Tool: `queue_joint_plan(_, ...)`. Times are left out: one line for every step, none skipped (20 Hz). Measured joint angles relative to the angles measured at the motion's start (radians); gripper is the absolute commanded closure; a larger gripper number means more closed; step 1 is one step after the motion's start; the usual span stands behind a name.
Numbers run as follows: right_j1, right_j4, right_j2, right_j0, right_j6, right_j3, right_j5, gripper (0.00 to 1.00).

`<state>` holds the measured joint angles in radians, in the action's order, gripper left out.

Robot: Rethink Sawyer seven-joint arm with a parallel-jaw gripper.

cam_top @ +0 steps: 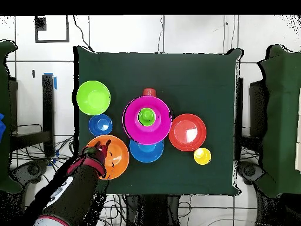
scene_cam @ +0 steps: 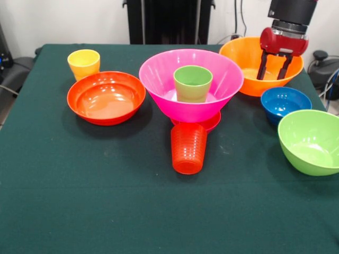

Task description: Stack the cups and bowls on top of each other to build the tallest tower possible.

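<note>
The large pink bowl (scene_cam: 159,79) stands mid-table with the light green cup (scene_cam: 193,83) upright inside it, on a small red bowl whose rim (scene_cam: 213,123) shows beneath. The ribbed orange-red cup (scene_cam: 188,148) seems to lie on its side just in front. The yellow cup (scene_cam: 83,63) and the red-orange bowl (scene_cam: 106,98) are at the left. My gripper (scene_cam: 274,71) is open and empty, its fingers hanging over the yellow-orange bowl (scene_cam: 238,55). The small dark blue bowl (scene_cam: 286,103) and lime green bowl (scene_cam: 312,140) are at the right. The medium blue bowl (cam_top: 146,153) shows only from overhead.
The table is covered with a dark green cloth (scene_cam: 79,201). Black equipment and cables stand off the table's sides (scene_cam: 326,66). From overhead, my arm (cam_top: 70,182) reaches in from the bottom left.
</note>
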<state>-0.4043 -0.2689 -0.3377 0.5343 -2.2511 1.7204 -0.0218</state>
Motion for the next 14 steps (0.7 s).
queue_joint_plan(0.0, 0.003, -0.001, 0.001, 0.0, 0.0, 0.0, 0.0)
queue_joint_plan(0.0, 0.006, -0.001, 0.002, 0.0, 0.0, 0.0, 0.0)
queue_joint_plan(0.0, 0.009, -0.001, 0.002, 0.0, 0.0, 0.0, 0.0)
queue_joint_plan(0.001, 0.012, -0.002, 0.002, 0.0, 0.0, 0.0, 0.0)
queue_joint_plan(0.001, 0.013, -0.002, 0.002, 0.0, 0.0, 0.0, 0.0)
queue_joint_plan(0.001, 0.015, -0.003, 0.002, 0.0, 0.0, 0.0, 0.0)
queue_joint_plan(0.001, 0.017, -0.004, 0.002, 0.0, 0.0, 0.0, 0.0)
queue_joint_plan(0.001, 0.02, -0.005, 0.002, 0.0, 0.0, 0.0, 0.0)
queue_joint_plan(0.001, 0.023, -0.006, 0.002, 0.0, 0.0, 0.0, 0.0)
queue_joint_plan(0.001, 0.024, -0.008, 0.002, 0.0, 0.0, 0.0, 0.0)
queue_joint_plan(0.001, 0.024, -0.01, 0.002, 0.0, 0.0, 0.0, 0.0)
queue_joint_plan(0.001, 0.024, -0.011, 0.002, 0.0, 0.0, 0.0, 0.0)
queue_joint_plan(0.001, 0.024, -0.013, 0.002, 0.0, 0.0, 0.0, 0.0)
queue_joint_plan(0.0, 0.024, -0.013, 0.002, 0.0, 0.0, 0.0, 0.0)
